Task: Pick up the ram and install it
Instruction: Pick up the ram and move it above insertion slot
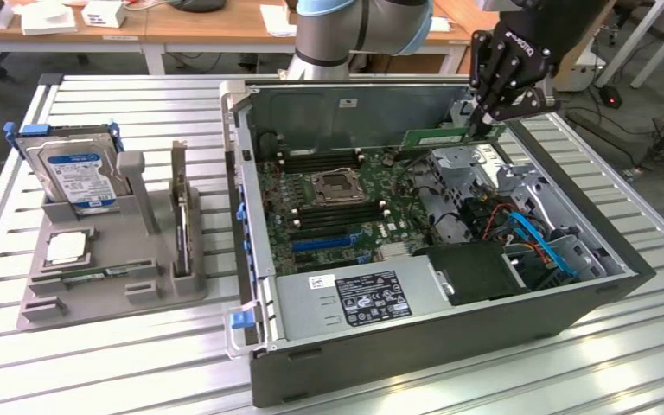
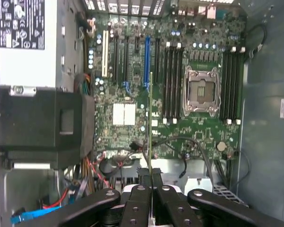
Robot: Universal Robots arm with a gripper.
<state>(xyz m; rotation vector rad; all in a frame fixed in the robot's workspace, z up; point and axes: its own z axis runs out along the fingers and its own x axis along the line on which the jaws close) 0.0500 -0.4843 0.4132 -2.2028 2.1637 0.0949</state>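
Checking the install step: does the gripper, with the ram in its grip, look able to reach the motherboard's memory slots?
Probably yes. The gripper, shut on the ram, hangs over the open case, and the memory slots beside the processor socket look uncovered, with no cable or card across them.

The case (image 1: 424, 363) lies open above; cables (image 1: 536, 240) crowd the motherboard (image 1: 344, 207).

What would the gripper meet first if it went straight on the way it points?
Probably the metal cage beside the motherboard: the gripper holds the ram above it, but depth is unclear.
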